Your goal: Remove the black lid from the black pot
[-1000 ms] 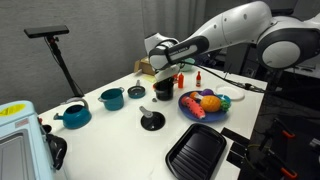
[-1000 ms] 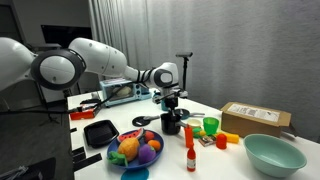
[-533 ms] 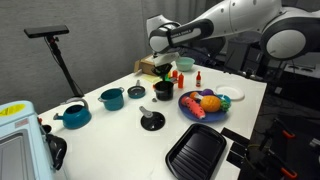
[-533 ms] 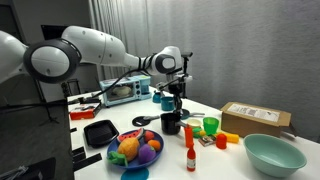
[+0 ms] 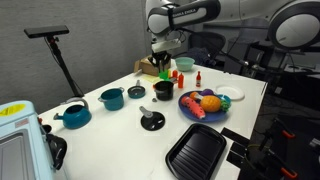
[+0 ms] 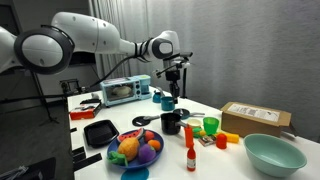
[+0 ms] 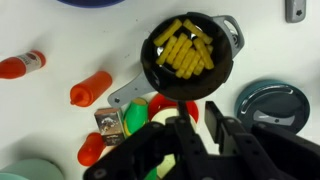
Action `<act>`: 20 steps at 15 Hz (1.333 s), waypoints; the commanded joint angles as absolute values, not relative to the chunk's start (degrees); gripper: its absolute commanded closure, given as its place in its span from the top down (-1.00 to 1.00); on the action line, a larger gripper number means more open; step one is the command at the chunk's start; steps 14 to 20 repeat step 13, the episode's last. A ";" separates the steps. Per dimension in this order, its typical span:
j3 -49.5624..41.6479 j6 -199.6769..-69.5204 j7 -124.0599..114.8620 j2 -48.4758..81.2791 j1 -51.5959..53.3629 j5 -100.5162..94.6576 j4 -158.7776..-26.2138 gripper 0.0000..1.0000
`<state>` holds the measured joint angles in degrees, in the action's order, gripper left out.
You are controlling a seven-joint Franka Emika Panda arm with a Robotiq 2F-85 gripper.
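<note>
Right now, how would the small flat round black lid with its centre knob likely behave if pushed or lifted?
The small flat round black lid lies flat on the white table, so a push would probably slide it, not roll or tip it. It looks thin and rigid, so likely light. Its raised knob seems the easiest grip.
</note>
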<state>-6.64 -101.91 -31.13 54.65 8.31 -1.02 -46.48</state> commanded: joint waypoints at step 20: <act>-5.06 -101.86 -31.19 56.12 8.49 -0.39 -47.12 1.00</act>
